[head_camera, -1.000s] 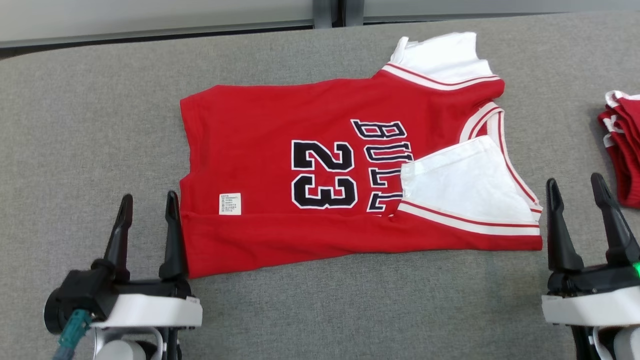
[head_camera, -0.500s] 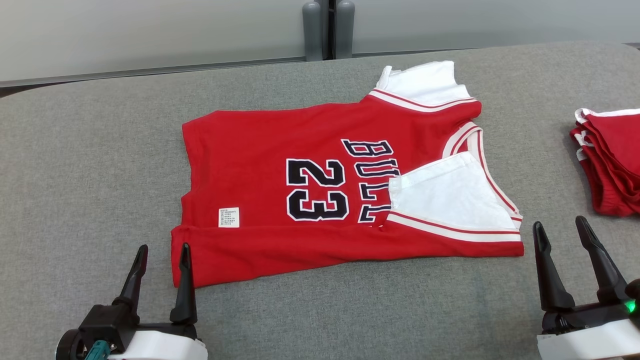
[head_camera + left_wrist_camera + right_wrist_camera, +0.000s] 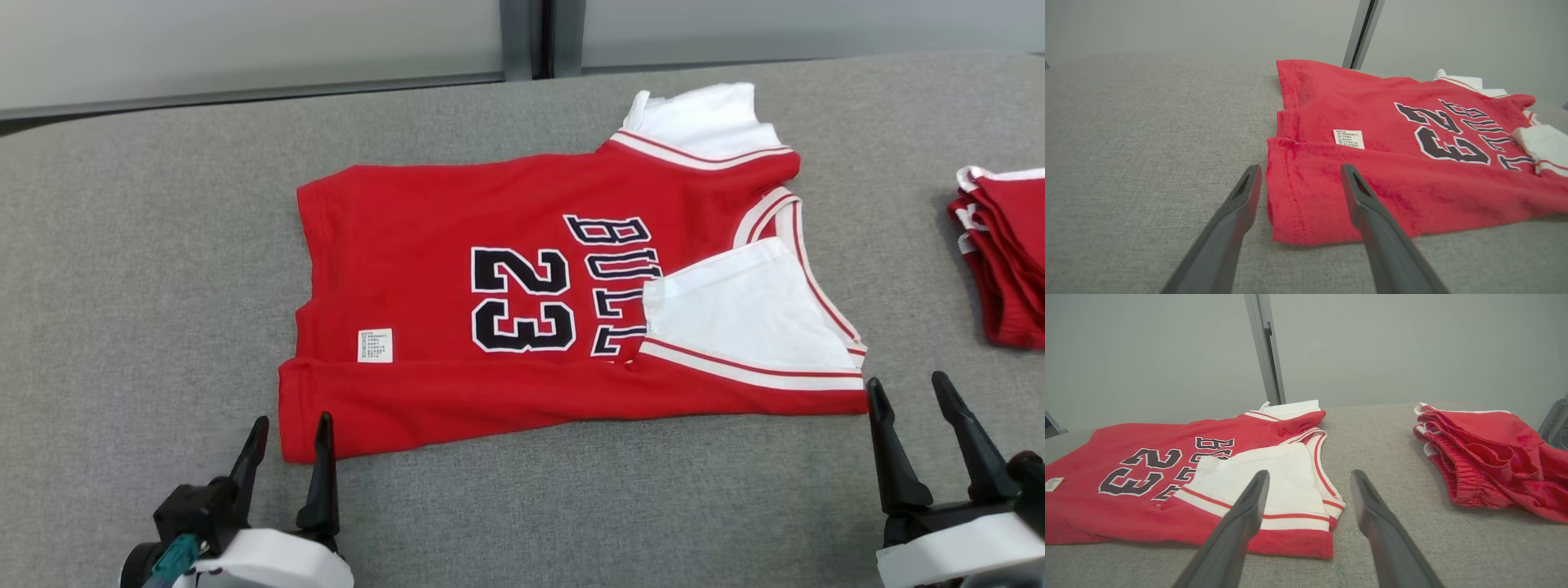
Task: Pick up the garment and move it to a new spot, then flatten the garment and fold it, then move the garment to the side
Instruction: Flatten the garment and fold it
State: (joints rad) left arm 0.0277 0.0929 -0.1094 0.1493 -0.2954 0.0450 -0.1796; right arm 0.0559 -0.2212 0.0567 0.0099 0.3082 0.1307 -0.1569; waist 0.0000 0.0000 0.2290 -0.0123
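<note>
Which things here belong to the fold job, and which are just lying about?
Job:
- jersey, partly folded, near edge turned over
- left pincer, open, by its near left corner
- right pincer, open, by its near right corner

Lying about:
- pile of red clothes, far right, apart from the jersey
- metal post at the back

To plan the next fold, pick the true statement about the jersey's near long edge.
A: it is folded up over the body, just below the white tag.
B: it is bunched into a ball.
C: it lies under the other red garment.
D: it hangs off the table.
A: the red jersey has its near strip doubled flat over the body, ending just below the white tag.
</note>
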